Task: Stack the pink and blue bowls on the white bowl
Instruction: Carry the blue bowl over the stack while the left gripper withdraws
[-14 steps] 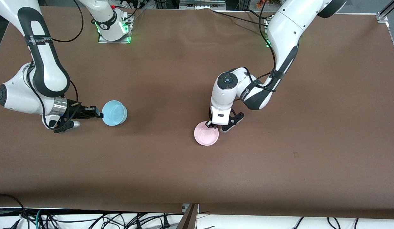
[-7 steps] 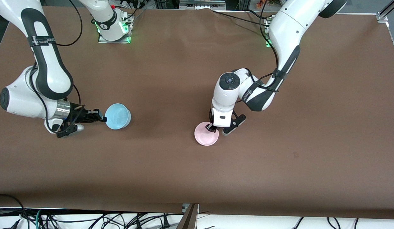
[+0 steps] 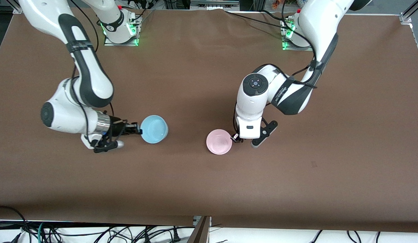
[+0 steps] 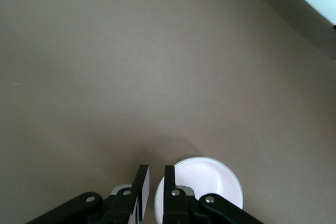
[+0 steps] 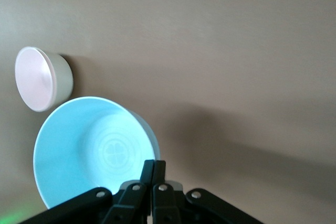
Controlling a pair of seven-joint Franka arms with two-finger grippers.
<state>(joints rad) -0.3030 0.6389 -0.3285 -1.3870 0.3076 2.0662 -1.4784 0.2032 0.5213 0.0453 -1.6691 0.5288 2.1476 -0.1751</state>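
Note:
The pink bowl (image 3: pixel 219 141) sits upright near the table's middle. It also shows in the left wrist view (image 4: pixel 207 182) and the right wrist view (image 5: pixel 35 80). My left gripper (image 3: pixel 235 137) is above and to the side of the bowl's rim, toward the left arm's end. Its fingers (image 4: pixel 169 187) are slightly apart and hold nothing. My right gripper (image 3: pixel 138 131) is shut on the rim of the blue bowl (image 3: pixel 155 133), which shows in the right wrist view (image 5: pixel 89 150). It holds the bowl well above the table, toward the right arm's end from the pink bowl. The white bowl does not show on its own.
The brown table cover (image 3: pixel 296 175) is bare around the bowls. The arm bases with green lights (image 3: pixel 121 33) stand at the edge farthest from the front camera. Cables hang below the edge nearest it.
My right gripper has carried the blue bowl toward the pink bowl. My left gripper has left the pink bowl's rim and moved toward the left arm's end; the pink bowl stayed put.

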